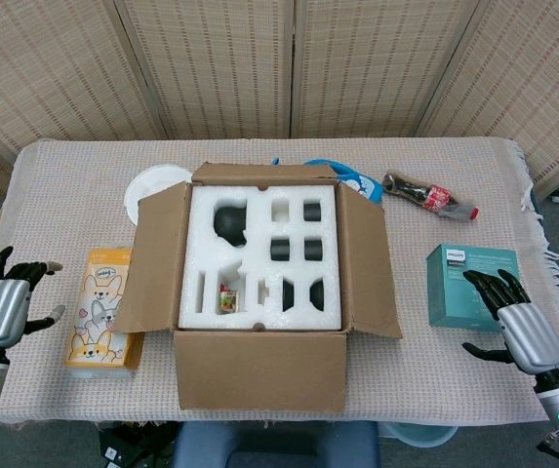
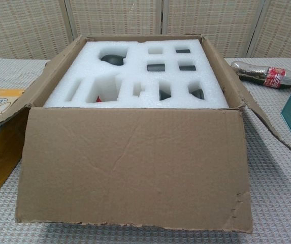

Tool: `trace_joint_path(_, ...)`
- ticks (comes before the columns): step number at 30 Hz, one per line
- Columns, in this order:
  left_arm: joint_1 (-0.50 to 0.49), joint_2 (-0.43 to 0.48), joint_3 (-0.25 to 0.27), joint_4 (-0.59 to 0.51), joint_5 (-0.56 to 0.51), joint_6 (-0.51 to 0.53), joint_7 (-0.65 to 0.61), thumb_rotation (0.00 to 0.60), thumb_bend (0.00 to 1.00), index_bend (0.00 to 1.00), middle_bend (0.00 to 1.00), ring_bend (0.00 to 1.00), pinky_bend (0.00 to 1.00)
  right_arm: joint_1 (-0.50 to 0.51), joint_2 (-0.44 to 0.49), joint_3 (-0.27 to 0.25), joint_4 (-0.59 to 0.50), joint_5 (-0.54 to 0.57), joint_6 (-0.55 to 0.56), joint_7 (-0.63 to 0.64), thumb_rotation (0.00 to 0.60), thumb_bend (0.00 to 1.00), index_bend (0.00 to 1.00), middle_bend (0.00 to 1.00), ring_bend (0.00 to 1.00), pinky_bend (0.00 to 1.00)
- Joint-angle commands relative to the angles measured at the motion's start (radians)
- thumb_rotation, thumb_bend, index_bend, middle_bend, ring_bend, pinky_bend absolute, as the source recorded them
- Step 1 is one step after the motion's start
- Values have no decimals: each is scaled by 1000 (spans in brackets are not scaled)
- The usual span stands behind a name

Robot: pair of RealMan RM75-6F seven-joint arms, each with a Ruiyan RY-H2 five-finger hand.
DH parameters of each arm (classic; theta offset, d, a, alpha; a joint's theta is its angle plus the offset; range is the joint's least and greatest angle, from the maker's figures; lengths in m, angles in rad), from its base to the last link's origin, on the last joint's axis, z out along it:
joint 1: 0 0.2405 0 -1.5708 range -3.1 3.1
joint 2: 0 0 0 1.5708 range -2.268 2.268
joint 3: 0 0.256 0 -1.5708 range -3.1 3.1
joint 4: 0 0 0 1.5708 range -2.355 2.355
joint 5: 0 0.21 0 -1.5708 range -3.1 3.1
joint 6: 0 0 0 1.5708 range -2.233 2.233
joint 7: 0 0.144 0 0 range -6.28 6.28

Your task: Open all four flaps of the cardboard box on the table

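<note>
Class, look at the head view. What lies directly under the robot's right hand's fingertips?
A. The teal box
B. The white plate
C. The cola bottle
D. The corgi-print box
A: in the head view the right hand hangs at the table's right edge with its fingertips over the near corner of the teal box, well away from the cardboard box.

The cardboard box is matt brown corrugated board, torn rough along one edge. Its foam insert looks white and grainy. A coarse woven cloth covers the tabletop.
</note>
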Motion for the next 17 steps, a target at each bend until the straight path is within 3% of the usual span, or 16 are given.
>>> trace_joint_path(1, 36, -18, 29, -5, 38, 41, 16, 600, 275, 317, 388, 327, 0, -26, -23, 15, 25, 1, 13, -5, 600, 131, 45, 114, 110, 0)
trace_joint_path(8, 103, -45, 70, -10, 78, 107, 36, 600, 275, 311, 384, 327, 0, -60, -47, 42, 60, -17, 31, 23, 600, 132, 45, 114, 109, 0)
trace_joint_path(17, 151, -54, 69, -19, 104, 167, 41, 600, 276, 307, 375, 324, 0, -93, -45, 77, 68, -39, 65, 28, 600, 131, 45, 114, 108, 0)
